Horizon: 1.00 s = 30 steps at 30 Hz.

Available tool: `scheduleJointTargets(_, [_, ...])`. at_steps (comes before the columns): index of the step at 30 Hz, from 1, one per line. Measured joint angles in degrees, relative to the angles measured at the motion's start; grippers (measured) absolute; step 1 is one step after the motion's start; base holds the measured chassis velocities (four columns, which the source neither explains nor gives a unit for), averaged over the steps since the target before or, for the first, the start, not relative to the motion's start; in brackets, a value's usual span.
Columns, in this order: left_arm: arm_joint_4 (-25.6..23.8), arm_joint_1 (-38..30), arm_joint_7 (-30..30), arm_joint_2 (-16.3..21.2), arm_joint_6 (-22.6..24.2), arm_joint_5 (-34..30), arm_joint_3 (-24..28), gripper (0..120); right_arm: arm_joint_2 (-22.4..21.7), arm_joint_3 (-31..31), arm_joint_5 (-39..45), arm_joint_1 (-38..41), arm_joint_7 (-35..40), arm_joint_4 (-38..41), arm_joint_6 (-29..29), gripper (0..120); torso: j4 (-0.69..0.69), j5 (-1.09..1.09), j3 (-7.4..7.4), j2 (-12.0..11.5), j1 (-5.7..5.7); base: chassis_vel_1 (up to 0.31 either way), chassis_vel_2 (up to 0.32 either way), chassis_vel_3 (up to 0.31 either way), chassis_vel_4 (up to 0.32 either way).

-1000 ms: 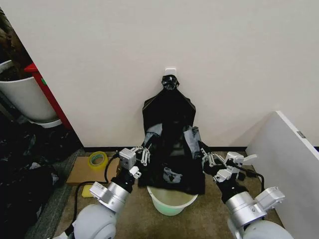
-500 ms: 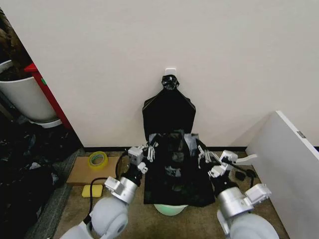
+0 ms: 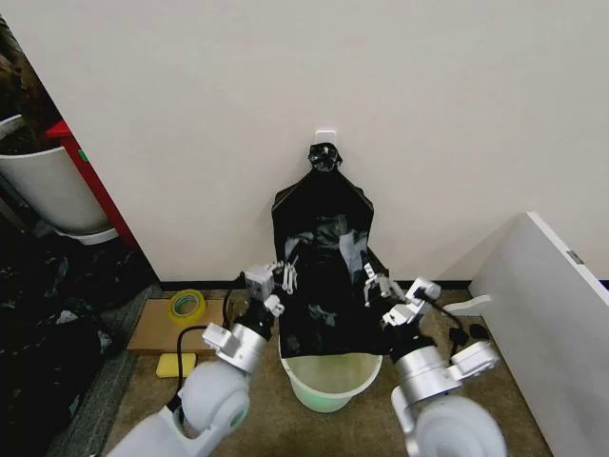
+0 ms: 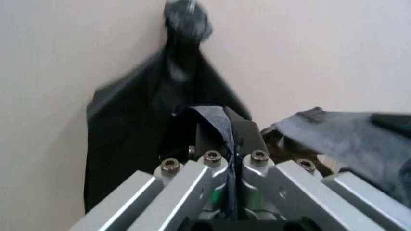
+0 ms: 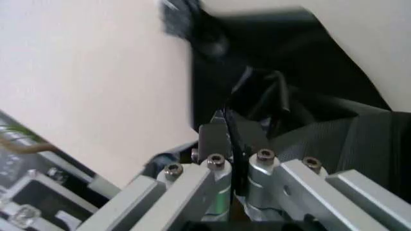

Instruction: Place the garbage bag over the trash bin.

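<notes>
Bin (image 3: 329,377) stands open-mouthed on the floor just ahead of you, still unlined. Above it your left gripper (image 3: 283,276) and right gripper (image 3: 371,283) each pinch an edge of the bag (image 3: 326,305), stretching it as a sheet over the bin's far rim. Behind, a bundle (image 3: 324,205) of bags hangs on the wall. Opening and lowering remain.

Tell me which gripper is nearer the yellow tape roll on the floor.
Left. The left gripper holds the garbage bag just beside the tape roll; the right gripper is across the bag, farther off.
</notes>
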Motion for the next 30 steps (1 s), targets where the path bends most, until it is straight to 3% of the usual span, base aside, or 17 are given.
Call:
scheduleJointTargets(4, [3.0, 2.1, -0.9, -2.7, -2.4, 2.3, 0.6, 0, 0.8, -0.4, -0.4, -1.8, -0.2, -5.1, 2.6, 0, -0.01, 0.00, 0.00, 0.0, 0.00, 0.000, 0.000, 0.000, 0.000])
scheduleJointTargets(10, [4.1, 3.3, -1.0, -2.9, -3.4, 3.3, 0.2, 0, 1.3, -0.6, -2.6, -3.9, -0.2, -8.0, 5.3, 0, -0.01, 0.01, 0.00, 0.0, 0.00, 0.000, 0.000, 0.000, 0.000])
scheduleJointTargets(18, [5.3, 8.5, -2.5, -4.0, -4.1, 6.6, -0.2, 0, -2.8, 2.1, -9.9, -12.0, 2.9, -7.0, 8.9, 0, -0.01, 0.01, -0.01, 0.0, 0.00, 0.000, 0.000, 0.000, 0.000])
scheduleJointTargets(25, [7.3, 9.1, -5.0, -6.1, -2.4, 8.0, 2.1, 0, -4.1, 2.7, -12.3, -13.6, 7.9, -7.5, 7.5, 0, -0.01, 0.00, -0.01, 0.0, 0.00, 0.000, 0.000, 0.000, 0.000])
scheduleJointTargets(30, [6.4, 10.4, -6.8, -5.5, -0.9, 8.1, 1.7, 0, -4.0, 2.2, -13.6, -13.6, 11.5, -8.2, 5.3, 0, -0.01, 0.00, -0.01, 0.0, 0.00, 0.000, 0.000, 0.000, 0.000])
